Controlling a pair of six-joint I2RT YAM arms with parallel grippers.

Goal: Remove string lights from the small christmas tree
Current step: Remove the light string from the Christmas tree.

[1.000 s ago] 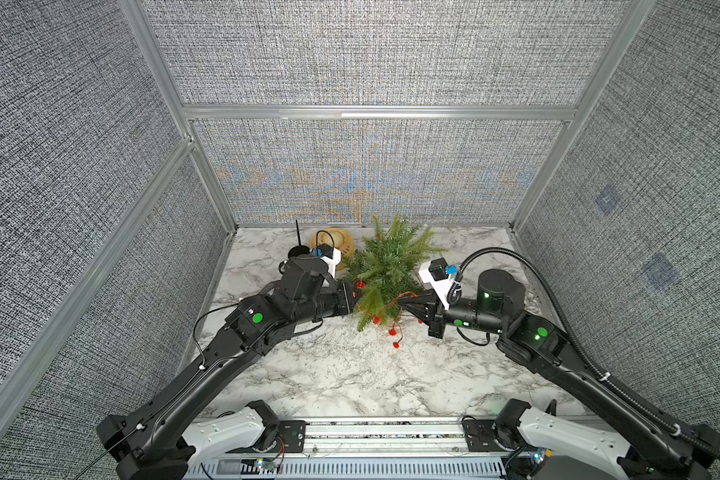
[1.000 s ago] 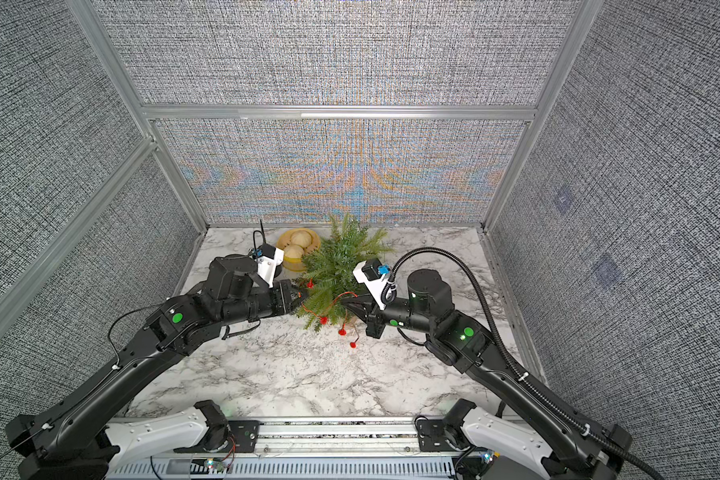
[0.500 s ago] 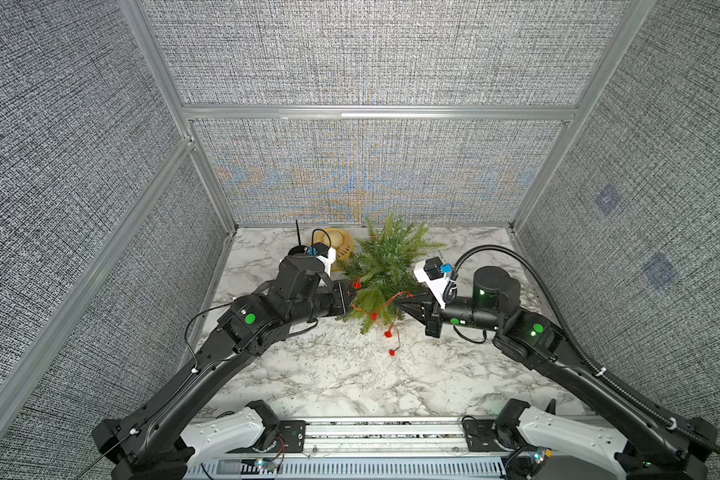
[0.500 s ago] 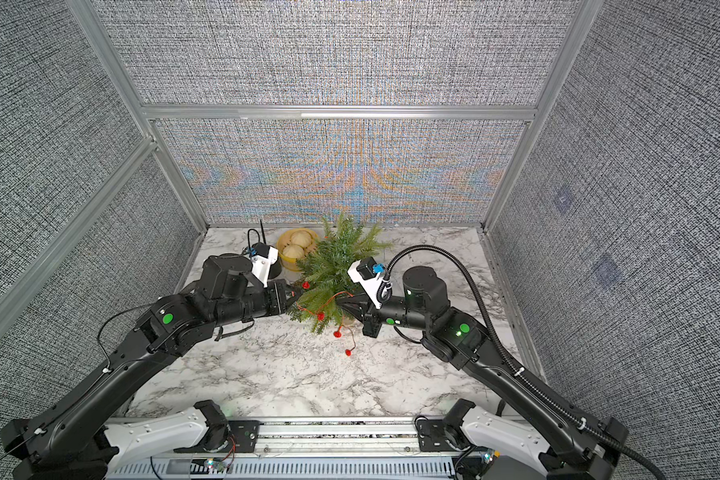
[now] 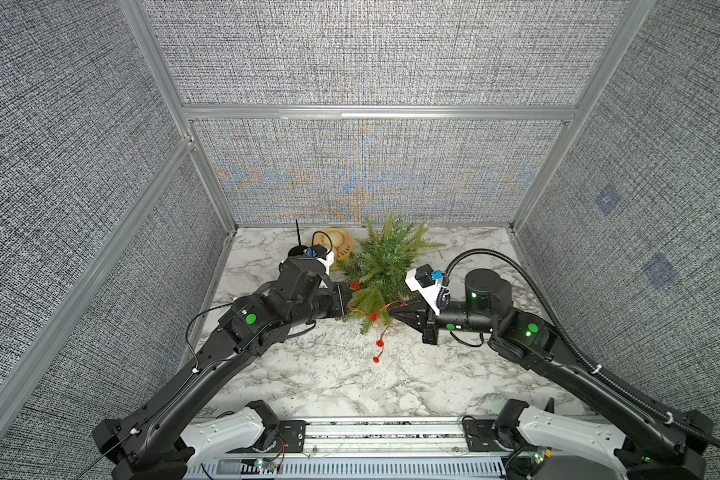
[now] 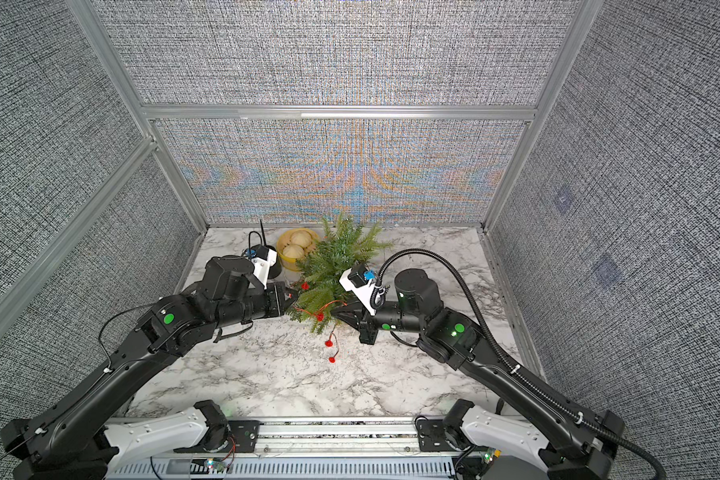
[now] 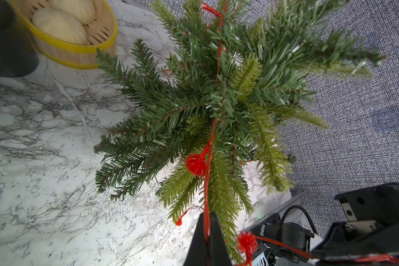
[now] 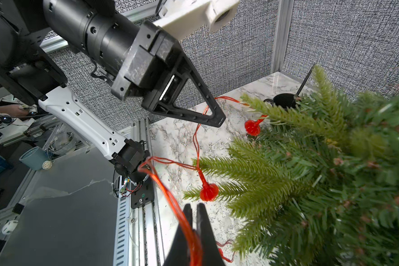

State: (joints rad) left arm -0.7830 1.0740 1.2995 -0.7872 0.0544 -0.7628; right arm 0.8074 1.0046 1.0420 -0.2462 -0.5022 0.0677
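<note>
Back-centre of counter (image 5: 308, 374): tree (image 5: 385, 262), just beside bun basket (image 6: 294, 245) & black mug (image 8: 283, 100); its base is hidden by branches. The lights (image 5: 374, 317) aren't off yet. The wire threads up thru the branches and across the low front ones, w/ red bulbs along it. L pincer (image 7: 206, 221) is at the tree's left-front edge, clamped on the wire, which runs from its tips up past a bulb into the needles. R pincer (image 8: 195, 214) is at the right-front, clamped on a doubled bit of wire. The wire sags b/w the two pincers. A loose tail w/ 2 bulbs hangs below the front branches over the counter, near R pincer.
</note>
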